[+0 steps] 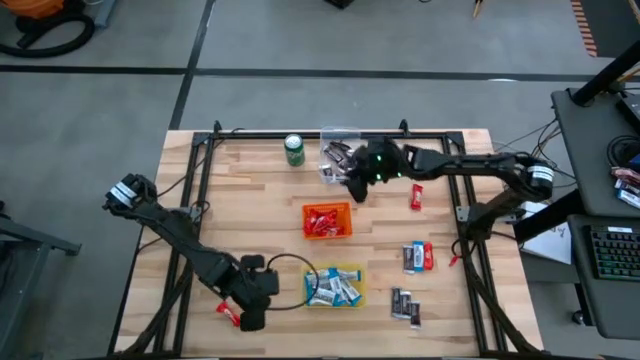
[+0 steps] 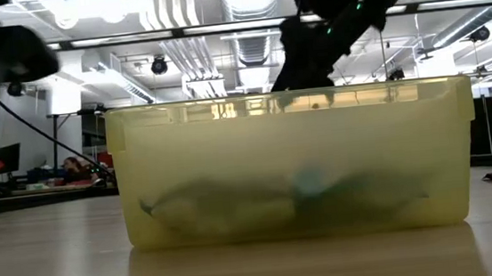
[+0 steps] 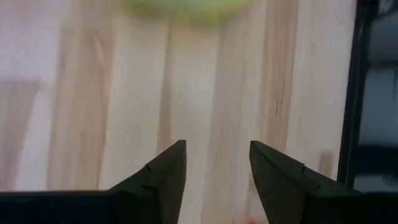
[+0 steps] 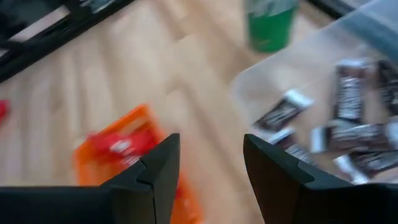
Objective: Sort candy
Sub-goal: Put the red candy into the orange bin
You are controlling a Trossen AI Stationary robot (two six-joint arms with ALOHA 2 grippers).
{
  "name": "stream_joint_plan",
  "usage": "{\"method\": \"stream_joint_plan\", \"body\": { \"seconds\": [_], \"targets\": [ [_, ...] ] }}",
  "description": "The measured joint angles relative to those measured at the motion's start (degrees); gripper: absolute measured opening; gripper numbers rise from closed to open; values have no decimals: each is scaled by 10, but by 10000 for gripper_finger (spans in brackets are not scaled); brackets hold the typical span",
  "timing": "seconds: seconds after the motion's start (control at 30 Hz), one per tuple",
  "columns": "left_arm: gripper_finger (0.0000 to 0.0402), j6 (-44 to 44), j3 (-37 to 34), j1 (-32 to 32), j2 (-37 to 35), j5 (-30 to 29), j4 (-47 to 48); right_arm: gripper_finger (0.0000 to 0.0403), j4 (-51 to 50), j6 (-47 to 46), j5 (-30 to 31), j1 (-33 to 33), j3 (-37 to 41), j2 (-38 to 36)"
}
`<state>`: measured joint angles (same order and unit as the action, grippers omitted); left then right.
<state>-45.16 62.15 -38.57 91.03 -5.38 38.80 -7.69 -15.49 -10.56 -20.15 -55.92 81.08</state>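
My right gripper [image 1: 354, 188] [image 4: 211, 140] is open and empty. It hovers between the clear bin [image 1: 340, 150] holding dark-wrapped candy [image 4: 354, 134] and the orange bin [image 1: 327, 220] holding red candy [image 4: 121, 147]. My left gripper [image 1: 247, 316] [image 3: 217, 149] is open over bare wood near the table's near-left part, with a red candy [image 1: 228, 312] lying beside it. The yellow bin [image 1: 335, 287] holds blue-and-white candy. Loose candy lies on the right side of the table: a red piece [image 1: 417, 197], a mixed group [image 1: 418, 257] and dark pieces [image 1: 405, 305].
A green can [image 1: 294, 149] [image 4: 268, 25] stands by the clear bin at the far edge. A black frame [image 1: 300, 135] runs round the table. In the low view the yellow bin [image 2: 293, 165] fills the foreground, with the right arm [image 2: 325, 24] above it.
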Motion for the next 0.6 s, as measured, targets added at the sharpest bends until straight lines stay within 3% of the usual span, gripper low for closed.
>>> {"method": "stream_joint_plan", "body": {
  "seconds": [0.17, 0.27, 0.43, 0.6],
  "targets": [
    [191, -36, 0, -53, 7, 5, 55, 157, -53, -4, 2, 90, 2, -38],
    [203, -50, 0, -86, 10, 5, 80, 153, -62, -5, 34, 145, 3, -49],
    [208, -93, 0, -131, 18, 5, 108, 154, -72, -18, 89, 215, 3, -65],
    [208, -125, -4, -156, 34, 5, 110, 155, -72, -30, 106, 260, 3, -69]
  ]
}}
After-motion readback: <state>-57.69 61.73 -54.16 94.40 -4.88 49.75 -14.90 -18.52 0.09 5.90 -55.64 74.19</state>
